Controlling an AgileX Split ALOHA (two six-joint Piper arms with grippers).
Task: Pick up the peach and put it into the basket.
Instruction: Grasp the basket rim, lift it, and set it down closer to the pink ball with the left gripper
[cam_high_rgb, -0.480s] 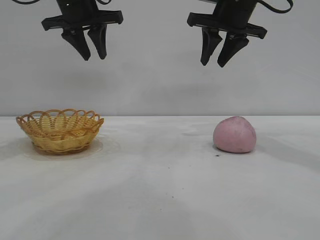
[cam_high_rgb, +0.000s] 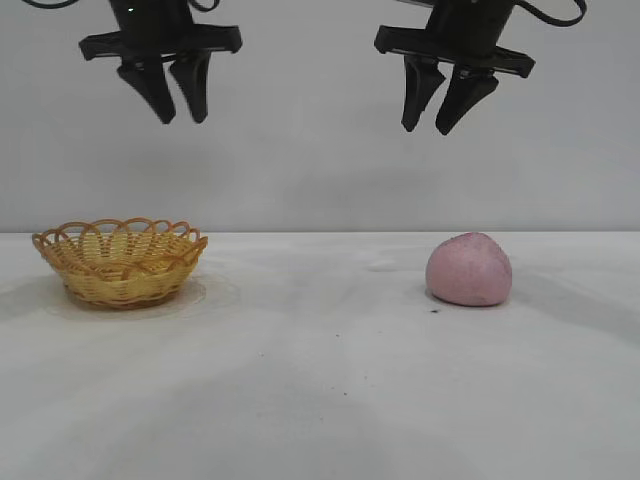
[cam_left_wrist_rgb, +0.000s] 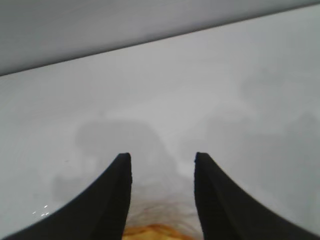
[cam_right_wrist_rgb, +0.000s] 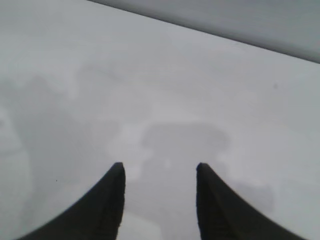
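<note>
With the peach (cam_high_rgb: 469, 270) sitting on the table (cam_high_rgb: 320, 400) well right of the basket (cam_high_rgb: 120, 262), both the right gripper (cam_high_rgb: 436, 123) and the left gripper (cam_high_rgb: 176, 113) are hanging empty, jaws parted, high above it and the basket respectively, so the approach is apparently only beginning and calls for a descent.

No text, label, brand, number or sign can be read on anything in these views
</note>
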